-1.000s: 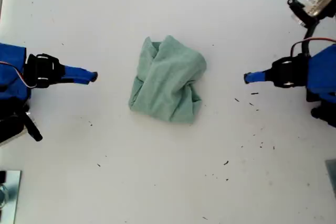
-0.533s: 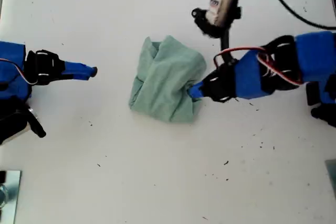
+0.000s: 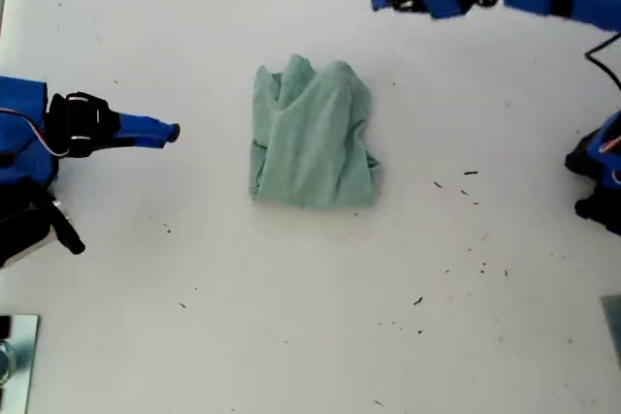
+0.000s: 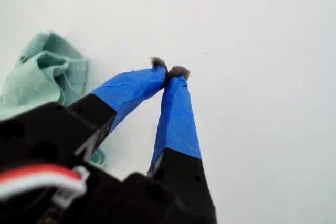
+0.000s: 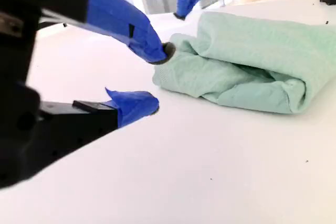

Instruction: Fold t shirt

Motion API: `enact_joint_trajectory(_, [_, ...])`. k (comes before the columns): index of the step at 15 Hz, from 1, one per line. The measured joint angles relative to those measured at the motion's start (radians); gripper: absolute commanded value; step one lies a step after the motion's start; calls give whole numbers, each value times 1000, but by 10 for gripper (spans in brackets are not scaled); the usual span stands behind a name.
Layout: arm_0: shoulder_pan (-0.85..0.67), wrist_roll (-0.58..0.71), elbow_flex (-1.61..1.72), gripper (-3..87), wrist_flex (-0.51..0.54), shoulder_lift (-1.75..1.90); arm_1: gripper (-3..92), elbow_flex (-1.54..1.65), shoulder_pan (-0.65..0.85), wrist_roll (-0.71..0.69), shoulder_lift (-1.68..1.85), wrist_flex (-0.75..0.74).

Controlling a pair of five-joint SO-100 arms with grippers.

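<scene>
Only wrist views tell: my first tool (image 4: 168, 69) together, my second tool (image 5: 158, 77) apart near the t shirt (image 5: 247, 72).

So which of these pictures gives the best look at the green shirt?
The exterior view: it shows the whole t shirt from above, bundled on the table. The second wrist view shows it low, from one side; the first wrist view catches only a crumpled part.

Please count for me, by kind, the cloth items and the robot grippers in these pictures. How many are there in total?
t shirt: 1
grippers: 2, namely my first gripper, shut, and my second gripper, open
Total: 3
</scene>
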Motion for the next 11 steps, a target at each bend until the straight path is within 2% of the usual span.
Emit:
enact_joint_trajectory(3, [0,0,0,113,0,0,24,21,-86,-25,249,238])
enact_joint_trajectory(4, [0,0,0,113,0,0,24,153,-127,-5,434,250])
enact_joint_trajectory(7, [0,0,0,113,0,0,24,781,-225,175,1123,290])
enact_joint_trajectory(9, [0,0,0,113,0,0,26,1150,-281,304,1603,469])
enact_joint_trajectory(10, [0,0,0,113,0,0,49,1256,-273,400,1749,612])
enact_joint_trajectory(11, [0,0,0,114,0,0,58,1327,-282,500,1766,670])
